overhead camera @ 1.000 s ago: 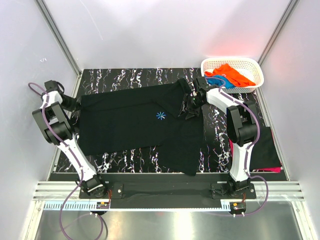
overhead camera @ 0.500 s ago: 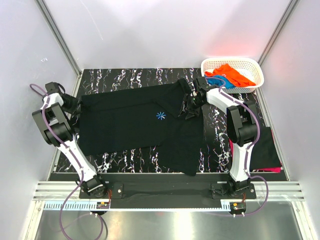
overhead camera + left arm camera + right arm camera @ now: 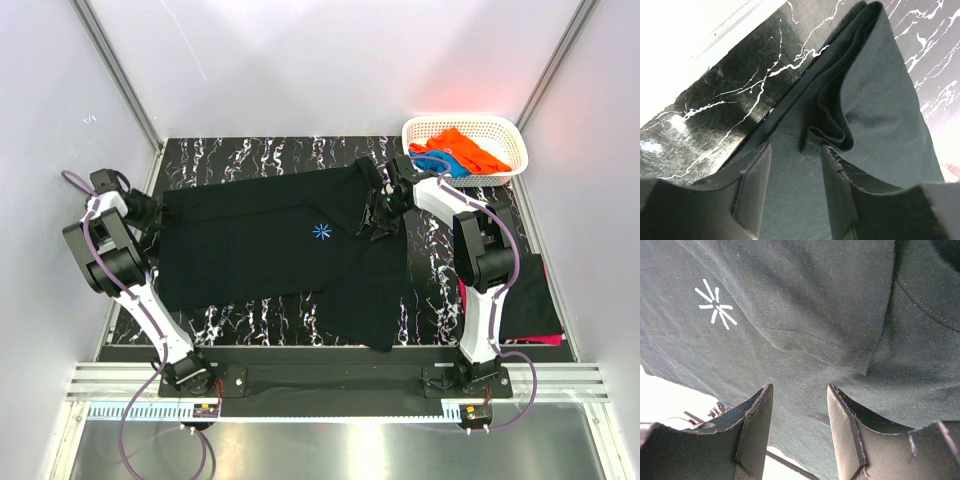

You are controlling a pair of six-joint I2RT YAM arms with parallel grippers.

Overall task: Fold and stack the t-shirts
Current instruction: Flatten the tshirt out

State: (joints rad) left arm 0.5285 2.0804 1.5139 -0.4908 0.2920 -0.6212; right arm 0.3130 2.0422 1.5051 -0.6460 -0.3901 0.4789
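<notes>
Left tool (image 3: 796,146): jaws apart, nothing clamped. I see it low over the left edge of the large black t-shirt (image 3: 260,250), where a small bunched fold of the cloth lies just beyond the fingertips and flat cloth shows in the gap between them. Just beyond that edge, to the far left, is bare black marbled desk (image 3: 250,155). Right tool (image 3: 800,386): jaws also apart, gripping nothing. It hangs over the right part of the same shirt, with a stitched hem edge running just past the fingertips. The starburst mark (image 3: 322,232) is near it, a little to its left in the overhead view. The shirt lies spread across the middle of the desk, reaching from the left tool to the right one, and one flap of it runs down toward the near edge. At the far right corner sits a white lattice basket (image 3: 512,132) holding an orange t-shirt (image 3: 452,140) and a blue t-shirt (image 3: 458,161), bunched together. At the near right, well apart from the spread shirt, lies a folded black t-shirt (image 3: 530,295) with a sliver of magenta t-shirt (image 3: 545,340) showing at its near edge; I cannot tell how many pieces are in that stack.
</notes>
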